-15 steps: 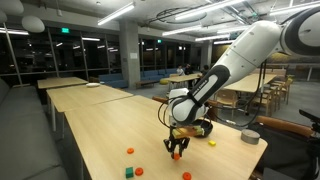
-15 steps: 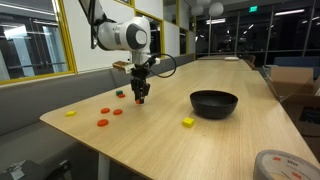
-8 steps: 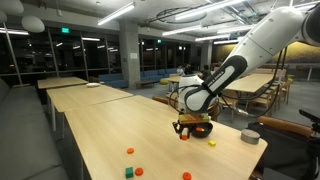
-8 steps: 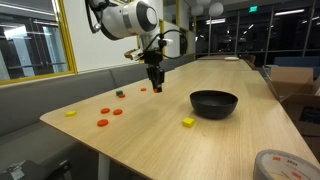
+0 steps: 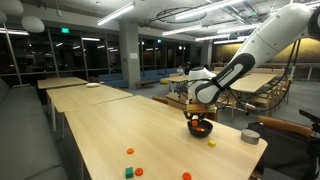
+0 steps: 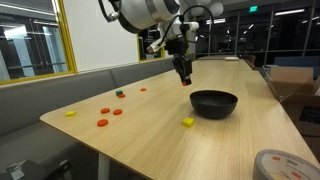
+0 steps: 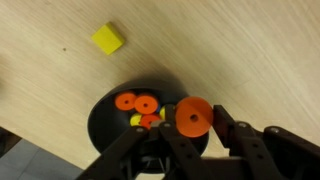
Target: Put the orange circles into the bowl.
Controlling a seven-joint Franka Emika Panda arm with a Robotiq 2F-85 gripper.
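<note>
My gripper [image 7: 192, 122] is shut on one orange circle [image 7: 194, 116], held on edge between the fingers. It hangs just above the black bowl [image 7: 105, 128], over the bowl's rim. The bowl holds three orange circles [image 7: 146, 104] and some small yellow pieces. In the first exterior view the gripper [image 5: 199, 116] [image 6: 185, 79] is over the bowl [image 5: 201, 129] [image 6: 214, 104]. Several more orange circles [image 6: 102, 123] lie on the table away from the bowl [image 5: 129, 151].
A yellow block [image 7: 108, 39] [image 6: 187, 122] lies near the bowl. A small green block [image 5: 129, 172] sits by the loose circles. A pale grey round object [image 5: 250, 136] stands near the table's end. The table edge runs close behind the bowl in the wrist view.
The gripper has lifted from beside the loose circles and travelled across the table to above the bowl, carrying one orange circle.
</note>
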